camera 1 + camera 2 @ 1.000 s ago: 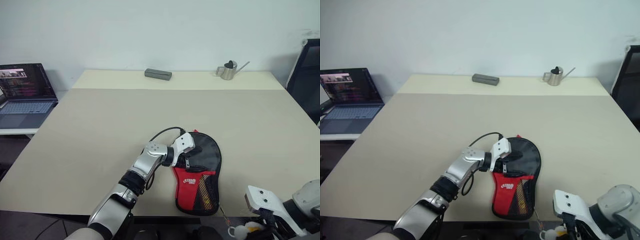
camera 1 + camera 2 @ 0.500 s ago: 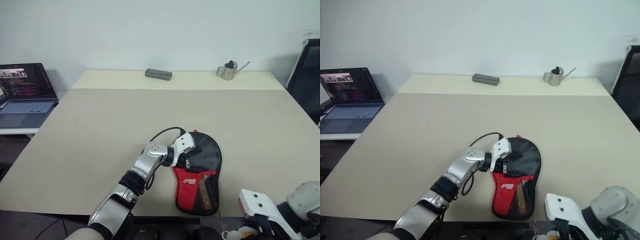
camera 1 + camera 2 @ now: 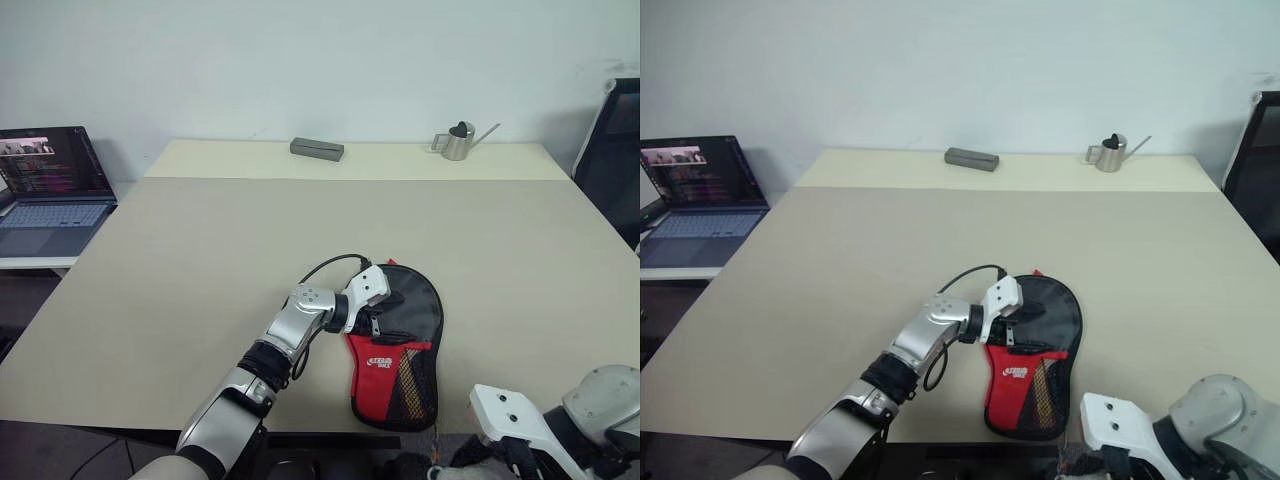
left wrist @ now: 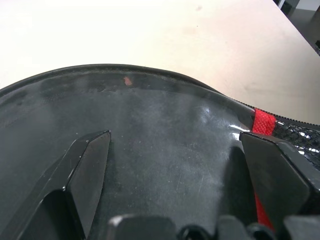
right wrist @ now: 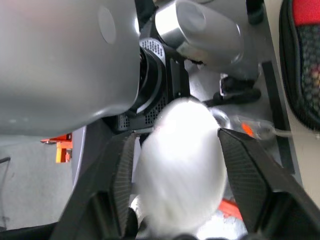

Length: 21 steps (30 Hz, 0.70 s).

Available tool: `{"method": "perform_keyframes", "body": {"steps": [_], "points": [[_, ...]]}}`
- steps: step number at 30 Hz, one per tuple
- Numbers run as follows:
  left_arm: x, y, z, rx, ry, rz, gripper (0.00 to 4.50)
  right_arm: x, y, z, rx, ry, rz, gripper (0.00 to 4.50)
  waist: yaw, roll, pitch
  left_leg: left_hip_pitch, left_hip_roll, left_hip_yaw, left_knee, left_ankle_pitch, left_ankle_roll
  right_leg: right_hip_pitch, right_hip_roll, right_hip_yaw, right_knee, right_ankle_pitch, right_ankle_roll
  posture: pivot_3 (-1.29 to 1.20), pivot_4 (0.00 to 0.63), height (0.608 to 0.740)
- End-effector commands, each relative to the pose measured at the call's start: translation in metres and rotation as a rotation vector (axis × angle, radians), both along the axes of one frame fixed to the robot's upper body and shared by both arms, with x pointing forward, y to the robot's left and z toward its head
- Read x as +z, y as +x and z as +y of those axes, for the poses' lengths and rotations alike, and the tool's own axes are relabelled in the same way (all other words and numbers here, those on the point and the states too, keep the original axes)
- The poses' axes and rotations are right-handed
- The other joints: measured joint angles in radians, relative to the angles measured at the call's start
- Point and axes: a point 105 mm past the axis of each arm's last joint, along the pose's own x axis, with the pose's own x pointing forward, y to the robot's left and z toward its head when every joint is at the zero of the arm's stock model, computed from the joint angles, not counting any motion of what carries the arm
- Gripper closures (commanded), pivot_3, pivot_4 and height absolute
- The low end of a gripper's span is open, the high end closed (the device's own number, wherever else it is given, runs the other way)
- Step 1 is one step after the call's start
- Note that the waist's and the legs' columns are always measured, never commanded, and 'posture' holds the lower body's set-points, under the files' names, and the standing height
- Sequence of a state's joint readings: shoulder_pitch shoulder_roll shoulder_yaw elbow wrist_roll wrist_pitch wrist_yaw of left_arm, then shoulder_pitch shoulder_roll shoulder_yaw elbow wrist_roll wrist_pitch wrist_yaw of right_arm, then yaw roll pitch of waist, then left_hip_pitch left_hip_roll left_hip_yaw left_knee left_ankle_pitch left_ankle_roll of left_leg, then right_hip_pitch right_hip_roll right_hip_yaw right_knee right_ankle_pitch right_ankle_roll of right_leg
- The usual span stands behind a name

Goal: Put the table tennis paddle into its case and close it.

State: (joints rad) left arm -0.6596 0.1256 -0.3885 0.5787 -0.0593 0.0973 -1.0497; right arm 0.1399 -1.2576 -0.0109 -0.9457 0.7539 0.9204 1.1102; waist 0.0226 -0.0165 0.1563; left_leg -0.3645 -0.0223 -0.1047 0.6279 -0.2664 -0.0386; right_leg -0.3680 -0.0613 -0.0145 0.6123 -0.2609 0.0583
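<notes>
The case (image 3: 398, 345), a paddle-shaped black fabric pouch with red mesh lower part, lies flat near the table (image 3: 200, 260) front edge; the left gripper (image 3: 383, 305) rests on it, fingers wide; the right gripper (image 5: 175, 165) straddles a blurred white ball (image 5: 180, 165), grip unclear; it could drop.

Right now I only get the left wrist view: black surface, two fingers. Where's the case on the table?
Observer: The case lies near the table's front edge, red end toward the robot.
Operator: Where on it am I?
Observer: The left hand is on the case's round black end, at its left side.
Operator: Other arm?
Observer: The right hand is off the table, below the front edge, right of the case.
</notes>
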Motion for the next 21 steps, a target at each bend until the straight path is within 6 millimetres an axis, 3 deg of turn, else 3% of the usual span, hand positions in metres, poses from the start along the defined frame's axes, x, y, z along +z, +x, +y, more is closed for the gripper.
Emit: {"method": "perform_keyframes", "body": {"steps": [1,5,13,17,21], "points": [[-0.068,-0.014,0.028,0.088,0.195,0.184,0.00,0.016,0.006,0.007,0.037,0.083,-0.048,1.82,0.000,0.000,0.000,0.000,0.000,0.000,0.000,0.000,0.000,0.000,0.000,0.000,0.000,0.000,0.000,0.00,0.150,0.740],[-0.067,-0.013,0.028,0.092,0.190,0.181,0.00,0.034,0.037,0.007,-0.026,0.167,-0.116,1.82,0.000,0.000,0.000,0.001,0.000,0.000,0.001,0.000,0.000,0.001,0.000,0.001,0.000,0.000,0.000,0.00,0.150,0.740],[-0.058,-0.011,0.024,0.095,0.147,0.165,0.00,0.041,0.092,-0.013,-0.190,0.231,-0.284,1.82,0.000,0.000,-0.001,0.000,0.000,-0.001,0.001,0.000,0.001,0.001,0.000,0.001,0.000,0.001,0.002,0.00,0.150,0.740],[-0.034,-0.009,0.021,0.071,0.073,0.119,0.00,0.042,0.130,-0.018,-0.329,0.314,-0.397,1.82,-0.002,-0.001,-0.001,0.000,0.000,0.000,0.001,0.000,0.001,0.001,0.000,0.002,0.000,0.001,0.002,0.00,0.150,0.740],[-0.007,-0.009,0.024,0.057,0.010,0.064,0.00,0.044,0.149,-0.022,-0.398,0.370,-0.415,1.82,-0.010,0.004,0.002,-0.006,-0.001,-0.001,0.000,0.000,0.001,-0.003,0.002,0.004,0.002,0.001,0.001,0.00,0.150,0.740]]}}
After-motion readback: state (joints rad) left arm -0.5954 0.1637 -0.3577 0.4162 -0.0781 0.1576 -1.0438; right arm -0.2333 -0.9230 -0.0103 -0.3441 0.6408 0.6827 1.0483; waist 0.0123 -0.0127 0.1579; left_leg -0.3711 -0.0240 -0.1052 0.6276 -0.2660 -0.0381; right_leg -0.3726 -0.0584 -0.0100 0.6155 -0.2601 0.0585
